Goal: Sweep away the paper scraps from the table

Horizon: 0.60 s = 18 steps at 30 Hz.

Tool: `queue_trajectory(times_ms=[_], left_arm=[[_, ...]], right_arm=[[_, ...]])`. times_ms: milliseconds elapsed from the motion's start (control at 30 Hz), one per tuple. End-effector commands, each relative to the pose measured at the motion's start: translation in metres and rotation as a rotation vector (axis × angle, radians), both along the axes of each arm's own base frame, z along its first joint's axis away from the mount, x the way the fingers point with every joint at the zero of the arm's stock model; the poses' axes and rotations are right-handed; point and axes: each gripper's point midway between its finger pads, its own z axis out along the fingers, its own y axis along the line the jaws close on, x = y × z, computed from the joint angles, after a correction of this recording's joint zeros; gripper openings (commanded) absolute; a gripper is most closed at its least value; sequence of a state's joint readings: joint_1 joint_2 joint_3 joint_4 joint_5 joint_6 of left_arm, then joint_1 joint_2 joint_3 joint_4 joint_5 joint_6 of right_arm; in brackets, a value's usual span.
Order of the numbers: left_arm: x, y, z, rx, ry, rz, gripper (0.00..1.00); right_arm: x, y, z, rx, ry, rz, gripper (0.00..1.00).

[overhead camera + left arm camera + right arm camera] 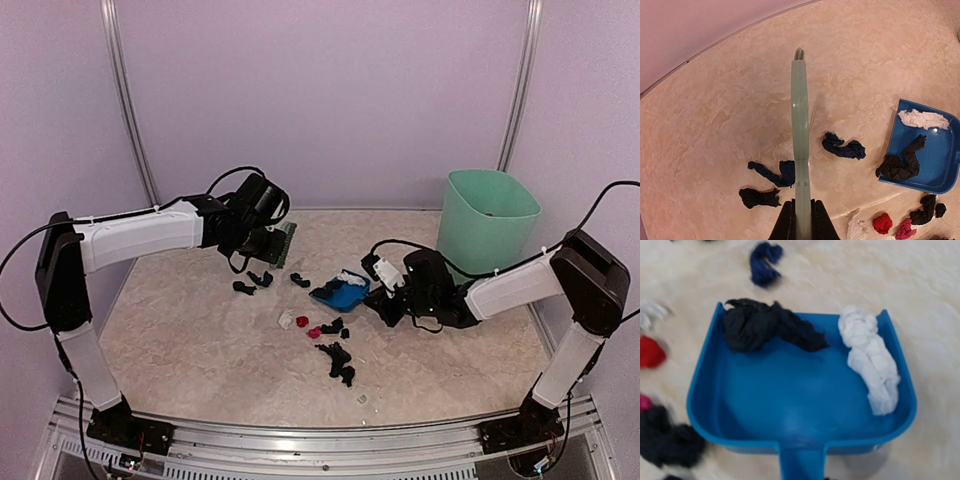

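My left gripper (268,243) is shut on the handle of the green hand brush (286,243), held above the table (180,330); its fingers (785,226) clamp the handle (800,140). Black paper scraps (759,197) and dark blue ones (842,146) lie below the brush. My right gripper (380,288) holds the blue dustpan (343,293) by its handle (802,465); its fingers are hidden in the right wrist view. The pan (790,400) holds a black scrap (770,330) and a white scrap (870,357). More scraps, black (340,360), red (302,321) and white (288,319), lie in front of the pan.
A tall mint-green bin (488,225) stands at the back right, behind my right arm. Lilac walls close in the back and both sides. A metal rail (320,445) runs along the near table edge.
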<state>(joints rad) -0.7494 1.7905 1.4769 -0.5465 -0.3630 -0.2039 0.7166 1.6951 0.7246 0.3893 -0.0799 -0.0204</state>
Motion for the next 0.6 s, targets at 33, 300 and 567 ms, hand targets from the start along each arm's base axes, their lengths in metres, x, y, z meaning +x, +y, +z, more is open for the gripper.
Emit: queue_trajectory(times_ms=[33,300,567], left_arm=[[0.003,0.007,-0.019,0.027,0.021,0.033,0.00],[-0.007,-0.012,-0.043,0.062,0.082,-0.046,0.00],[-0.018,-0.035,-0.055,0.053,0.125,-0.128,0.00]], right_arm=[[0.006,0.011,0.003,0.012,0.043,0.031,0.00],[0.020,0.019,-0.013,-0.036,0.062,0.025,0.00],[0.027,0.025,-0.014,-0.061,0.045,0.035,0.00]])
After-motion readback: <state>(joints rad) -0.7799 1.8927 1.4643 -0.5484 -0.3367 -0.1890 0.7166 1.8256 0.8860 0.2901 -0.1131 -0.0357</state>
